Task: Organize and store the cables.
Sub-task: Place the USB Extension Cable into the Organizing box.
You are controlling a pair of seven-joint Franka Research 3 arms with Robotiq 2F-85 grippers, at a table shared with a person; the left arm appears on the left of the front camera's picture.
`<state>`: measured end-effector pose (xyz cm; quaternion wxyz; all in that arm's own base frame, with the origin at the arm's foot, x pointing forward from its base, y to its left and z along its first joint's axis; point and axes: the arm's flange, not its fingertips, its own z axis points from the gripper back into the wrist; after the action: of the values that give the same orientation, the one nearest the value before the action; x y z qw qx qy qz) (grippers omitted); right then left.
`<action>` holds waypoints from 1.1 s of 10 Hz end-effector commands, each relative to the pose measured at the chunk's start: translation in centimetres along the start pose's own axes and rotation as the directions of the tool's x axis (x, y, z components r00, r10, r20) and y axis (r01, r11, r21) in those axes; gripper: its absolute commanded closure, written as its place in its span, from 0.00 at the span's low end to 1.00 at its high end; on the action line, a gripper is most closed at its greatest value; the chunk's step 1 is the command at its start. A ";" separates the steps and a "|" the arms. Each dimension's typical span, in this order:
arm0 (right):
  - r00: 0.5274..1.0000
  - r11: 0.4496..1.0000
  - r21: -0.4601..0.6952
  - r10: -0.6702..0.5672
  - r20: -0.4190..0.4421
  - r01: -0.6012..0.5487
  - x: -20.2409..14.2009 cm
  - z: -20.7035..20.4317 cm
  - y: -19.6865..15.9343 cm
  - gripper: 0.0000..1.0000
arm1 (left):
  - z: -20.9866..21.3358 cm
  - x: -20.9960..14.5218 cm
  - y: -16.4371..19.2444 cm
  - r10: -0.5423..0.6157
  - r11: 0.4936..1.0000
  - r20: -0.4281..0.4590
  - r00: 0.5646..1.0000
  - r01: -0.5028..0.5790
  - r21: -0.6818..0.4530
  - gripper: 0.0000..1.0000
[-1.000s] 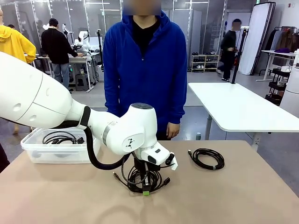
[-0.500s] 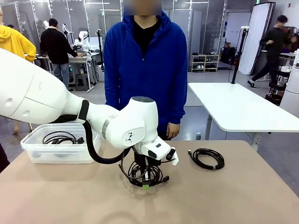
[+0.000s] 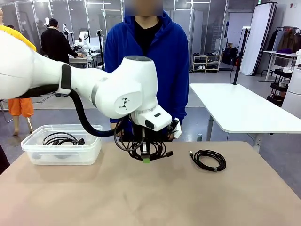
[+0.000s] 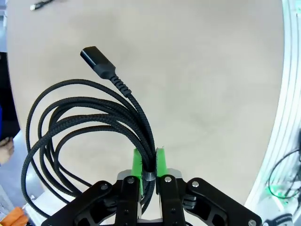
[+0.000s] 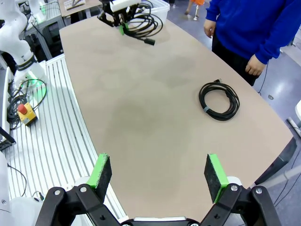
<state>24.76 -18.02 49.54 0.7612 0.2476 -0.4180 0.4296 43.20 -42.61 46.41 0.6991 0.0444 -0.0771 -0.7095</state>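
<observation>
Black coil point(image 3: 157, 151) hung above the table point(image 3: 235, 197) in front, left claw point(image 3: 146, 159) clamped on it, second coil point(image 3: 209, 160) lay flat, third coil point(image 3: 60, 139) sat in box point(image 3: 61, 154), left wrist, pads point(image 4: 137, 162) squeezed the coil, right wrist, right claw point(image 5: 158, 174) stood wide apart over table.

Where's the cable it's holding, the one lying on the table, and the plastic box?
held cable point(image 4: 96, 61), left wrist view, on its plug.
loose cable point(image 5: 203, 100), right wrist view, on the coil's left side.
plastic box point(image 3: 61, 156), front view, on its front wall.

Left gripper point(image 3: 146, 160): pointing down, above table's point(image 3: 211, 197) middle, pinched on cable coil point(image 4: 143, 129).
Right gripper point(image 5: 157, 175): spread wide, over table's edge.
</observation>
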 end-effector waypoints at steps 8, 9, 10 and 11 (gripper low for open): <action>1.000 1.000 -0.001 0.017 0.012 -0.017 0.0 0.1 -0.1 0.00 | -0.2 -0.1 -0.1 -0.006 1.000 -0.005 1.000 0.006 -0.015 0.87; 1.000 1.000 -0.001 0.017 0.012 -0.017 0.0 0.1 -0.1 0.00 | 1.5 -2.0 1.9 0.007 1.000 0.008 1.000 -0.007 -0.031 0.87; 1.000 1.000 -0.001 0.017 0.012 -0.017 0.0 0.1 -0.1 0.00 | 2.3 -4.4 3.1 -0.036 0.998 0.021 0.999 0.037 -0.043 0.87; 1.000 1.000 -0.001 0.017 0.012 -0.017 0.0 0.1 -0.1 0.00 | 3.0 -7.0 4.4 -0.052 0.998 0.036 0.998 0.053 -0.031 0.87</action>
<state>24.76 -18.02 49.54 0.7608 0.2469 -0.4182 0.4306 46.55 -38.37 48.43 0.6931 0.0360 -0.0786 -0.7156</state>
